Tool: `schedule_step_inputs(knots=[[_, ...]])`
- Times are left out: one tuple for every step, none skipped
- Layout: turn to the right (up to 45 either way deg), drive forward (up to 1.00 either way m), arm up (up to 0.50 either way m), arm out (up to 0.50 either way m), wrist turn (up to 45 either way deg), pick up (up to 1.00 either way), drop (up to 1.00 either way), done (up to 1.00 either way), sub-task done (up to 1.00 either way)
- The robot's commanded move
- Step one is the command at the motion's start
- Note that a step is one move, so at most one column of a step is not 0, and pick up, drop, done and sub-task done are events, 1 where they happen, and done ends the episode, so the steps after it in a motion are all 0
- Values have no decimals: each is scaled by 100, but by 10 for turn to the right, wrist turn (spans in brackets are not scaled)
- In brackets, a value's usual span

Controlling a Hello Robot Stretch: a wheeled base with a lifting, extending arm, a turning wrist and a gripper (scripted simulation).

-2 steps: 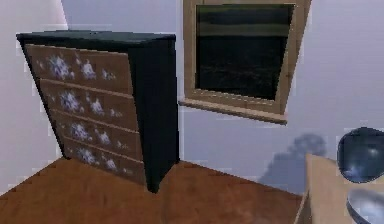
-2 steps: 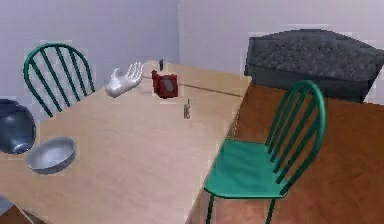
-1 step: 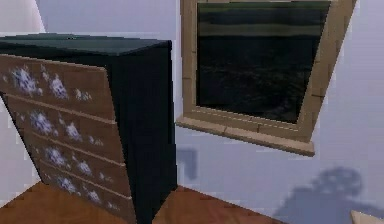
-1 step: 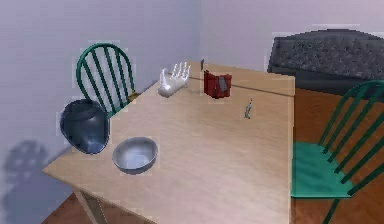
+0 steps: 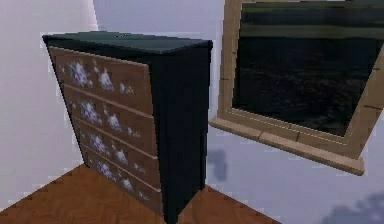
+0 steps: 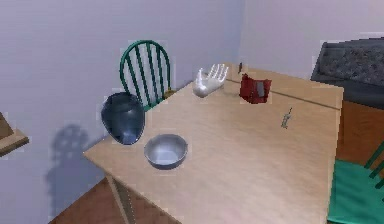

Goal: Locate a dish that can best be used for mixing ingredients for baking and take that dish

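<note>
Pale wooden table carries your target: the round grey metal bowl sits near the corner at the arm side view's left, just beside a dark blue rounded vase. Line the base up with the bowl and reach in clear of the vase; you cannot tell the claw's state.

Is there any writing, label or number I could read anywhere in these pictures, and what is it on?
No text can be read anywhere.
Red object on the table: a darker patch on its face, too blurred to tell if it is print.
Thin dark marks on the tabletop: too small to read.
Dresser drawers: a pale flower-like pattern, no letters.
</note>
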Motion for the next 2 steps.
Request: schedule_step_inputs(knots=[[0, 0, 50, 0, 0, 0, 0, 0, 0], [0, 0, 38, 0, 0, 0, 0, 0, 0]])
